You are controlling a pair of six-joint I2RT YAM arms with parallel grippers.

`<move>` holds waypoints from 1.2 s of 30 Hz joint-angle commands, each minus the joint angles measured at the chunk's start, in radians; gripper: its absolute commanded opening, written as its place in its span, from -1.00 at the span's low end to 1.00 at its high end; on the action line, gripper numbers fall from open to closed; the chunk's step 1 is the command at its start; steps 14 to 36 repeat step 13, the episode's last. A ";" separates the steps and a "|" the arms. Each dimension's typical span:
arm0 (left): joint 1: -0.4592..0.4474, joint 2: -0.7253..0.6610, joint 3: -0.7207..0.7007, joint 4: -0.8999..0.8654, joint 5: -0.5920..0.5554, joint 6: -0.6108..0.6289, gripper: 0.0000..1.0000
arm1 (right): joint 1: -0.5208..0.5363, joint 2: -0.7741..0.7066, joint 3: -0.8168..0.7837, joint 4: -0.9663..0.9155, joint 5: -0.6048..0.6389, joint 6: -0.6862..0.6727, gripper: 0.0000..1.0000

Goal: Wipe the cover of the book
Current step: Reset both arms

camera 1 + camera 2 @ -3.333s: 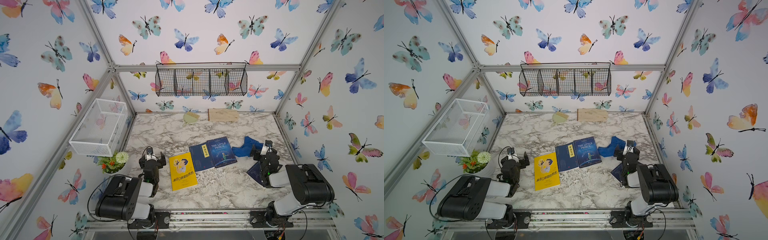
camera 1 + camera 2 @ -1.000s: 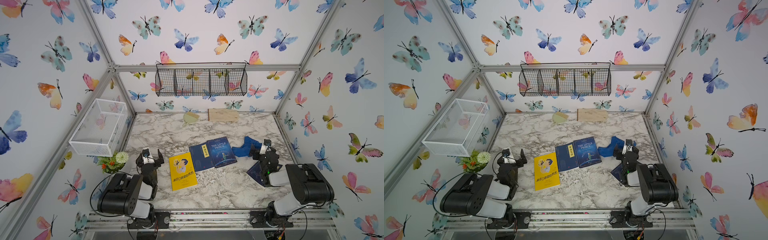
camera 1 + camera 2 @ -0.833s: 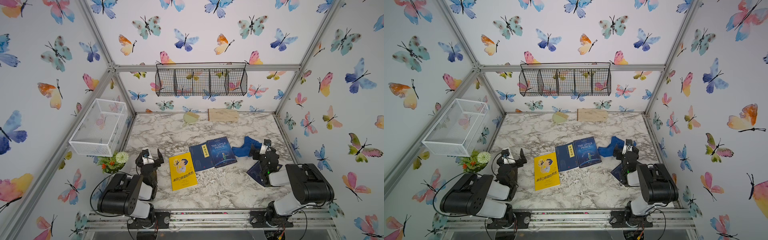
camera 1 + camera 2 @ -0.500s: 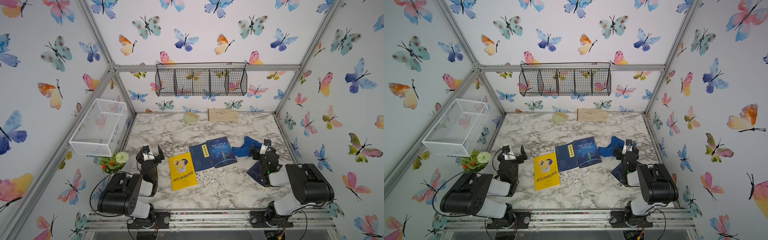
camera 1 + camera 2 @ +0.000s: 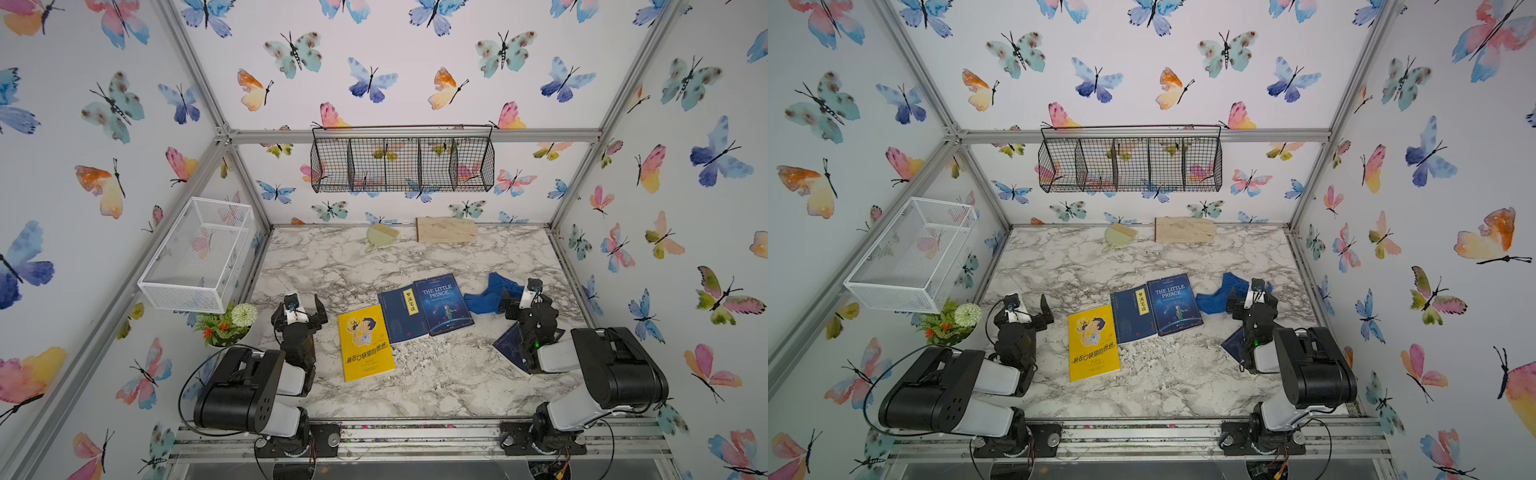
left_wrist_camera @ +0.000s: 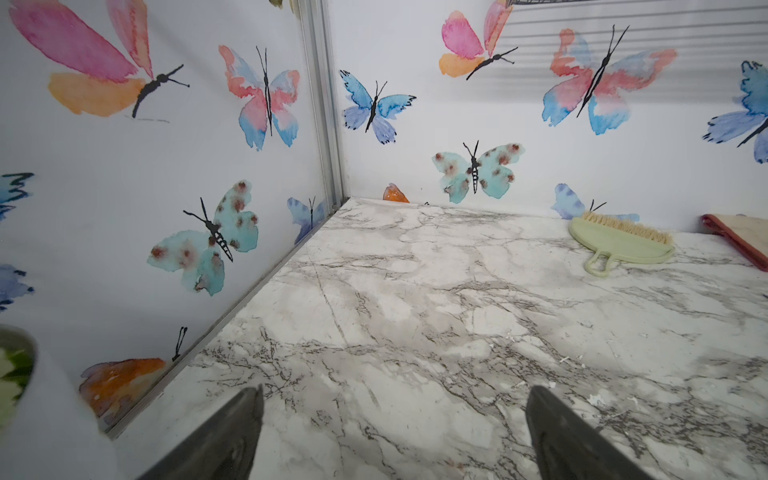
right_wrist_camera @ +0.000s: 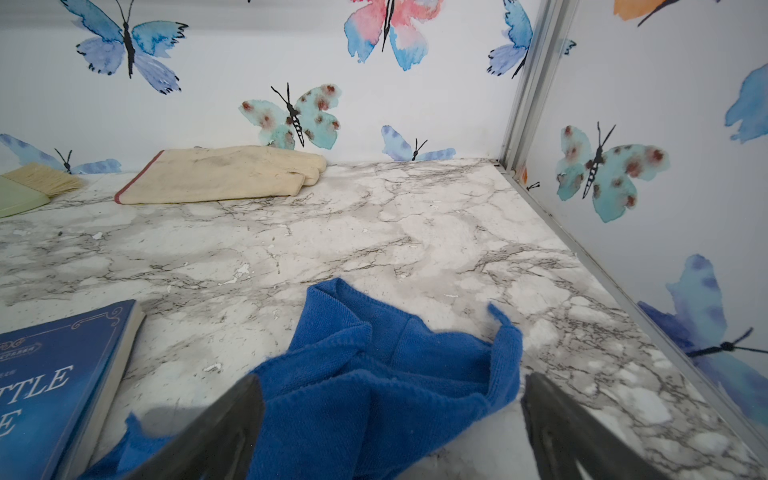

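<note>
Pick-up step: your right gripper [image 7: 390,390], wide open and empty, is poised at the crumpled blue cloth [image 5: 490,297] beside the dark blue book [image 5: 442,303] on the marbled surface [image 5: 415,257]; your left gripper [image 5: 301,305] is likewise open and empty; next, descend and clamp the cloth.

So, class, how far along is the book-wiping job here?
Done: nothing visible. In hand: the right gripper is open over the blue cloth, not closed on it; the left gripper is open over the marble table. Left: grip the cloth, then wipe the cover of a book.

The bench [image 5: 415,262] carries a yellow book [image 5: 365,343], a navy book [image 5: 400,318] just beside the Little Prince book [image 5: 442,305], a cloth [image 5: 485,298], a brush [image 5: 380,237] and a glove [image 5: 446,229].
</note>
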 commanded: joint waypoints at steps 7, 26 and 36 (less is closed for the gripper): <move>-0.004 -0.005 0.061 -0.074 -0.030 -0.013 0.97 | 0.004 0.000 -0.002 0.003 -0.010 -0.010 0.97; -0.005 -0.006 0.054 -0.064 -0.032 -0.011 0.97 | 0.003 0.000 -0.001 0.003 -0.009 -0.010 0.97; -0.005 -0.006 0.054 -0.064 -0.032 -0.011 0.97 | 0.003 0.000 -0.001 0.003 -0.009 -0.010 0.97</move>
